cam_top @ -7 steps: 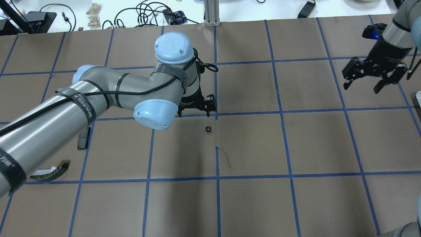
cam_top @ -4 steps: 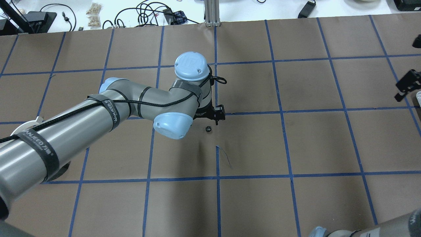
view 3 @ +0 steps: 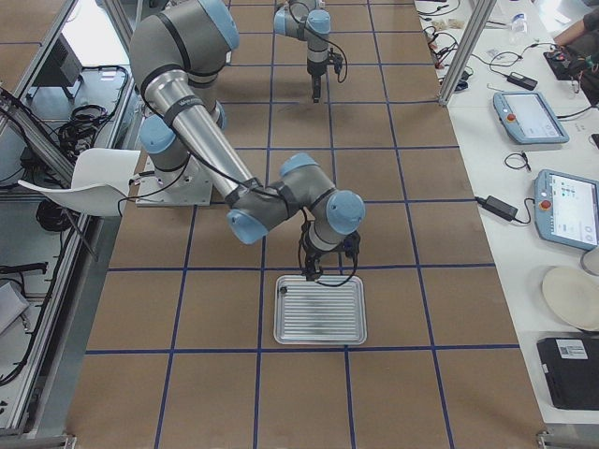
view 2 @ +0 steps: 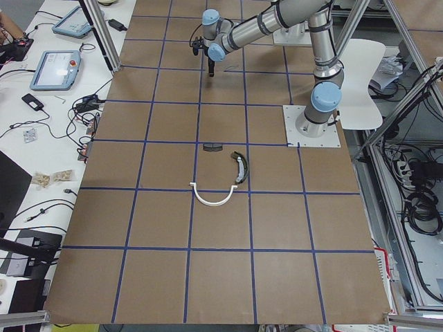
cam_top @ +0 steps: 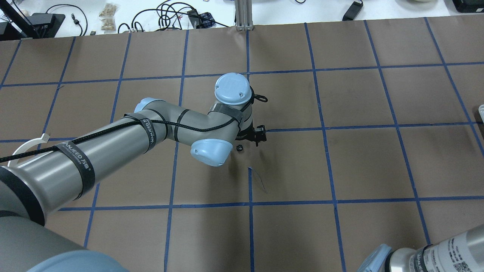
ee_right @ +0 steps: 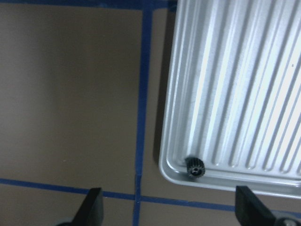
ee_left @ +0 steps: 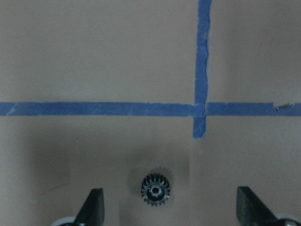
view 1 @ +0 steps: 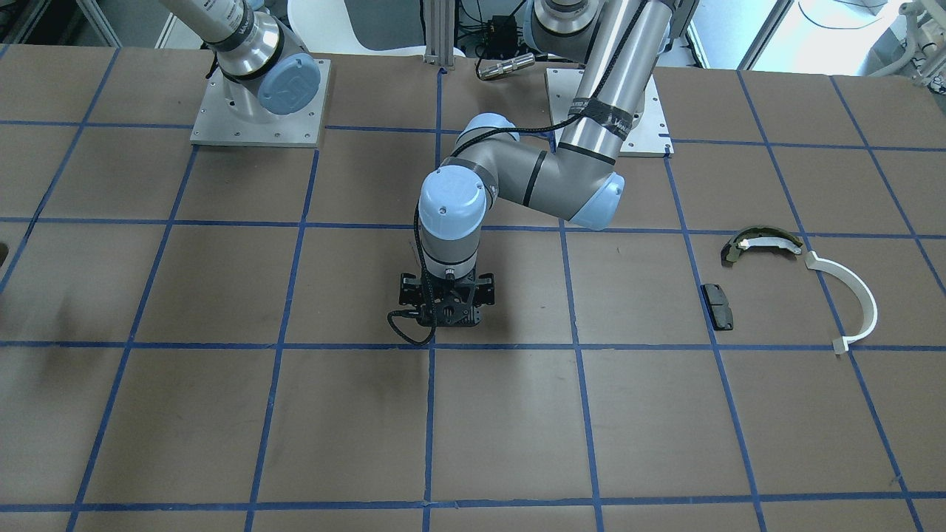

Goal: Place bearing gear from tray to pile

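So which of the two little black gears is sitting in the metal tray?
The gear tucked in the corner of the ribbed metal tray, seen from the right wrist camera. The other gear lies on brown paper beside blue tape.

From overhead the left arm (cam_top: 113, 147) covers most of the pile (view 1: 717, 307) — only a bit of the white arc (cam_top: 26, 145) peeks out — and the tray (cam_top: 481, 112) is cut by the picture's edge.

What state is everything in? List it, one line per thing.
left gripper: open, above table gear, not gripping.
table gear: lying flat, free.
right gripper: open, over tray corner.
tray gear: flat in tray corner.
pile: parts lying loose, untouched.
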`<control>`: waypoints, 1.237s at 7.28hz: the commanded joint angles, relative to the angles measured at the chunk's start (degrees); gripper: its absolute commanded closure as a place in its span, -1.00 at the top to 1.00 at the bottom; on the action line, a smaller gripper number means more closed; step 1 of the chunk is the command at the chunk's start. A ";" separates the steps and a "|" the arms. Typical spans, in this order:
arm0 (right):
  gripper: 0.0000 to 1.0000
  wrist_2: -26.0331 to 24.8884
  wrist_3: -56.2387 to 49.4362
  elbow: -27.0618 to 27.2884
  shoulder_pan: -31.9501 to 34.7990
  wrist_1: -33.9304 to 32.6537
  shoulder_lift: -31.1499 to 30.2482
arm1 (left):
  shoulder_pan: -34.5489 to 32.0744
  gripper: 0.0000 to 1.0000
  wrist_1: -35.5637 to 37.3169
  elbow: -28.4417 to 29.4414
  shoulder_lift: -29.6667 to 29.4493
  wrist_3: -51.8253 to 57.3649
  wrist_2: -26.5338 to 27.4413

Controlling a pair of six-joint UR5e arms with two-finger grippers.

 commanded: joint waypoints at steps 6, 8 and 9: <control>0.77 -6.08 8.77 1.76 -1.65 -4.11 7.89 | -0.12 -1.00 -0.56 -0.56 -0.53 0.70 0.44; 0.67 -7.75 8.87 1.67 -1.65 -4.37 8.15 | -0.12 -1.00 -0.73 -0.56 0.61 0.70 0.43; 0.61 -7.75 8.78 1.67 -1.65 -4.46 8.33 | -0.21 -1.00 -1.60 -0.30 2.01 0.70 0.43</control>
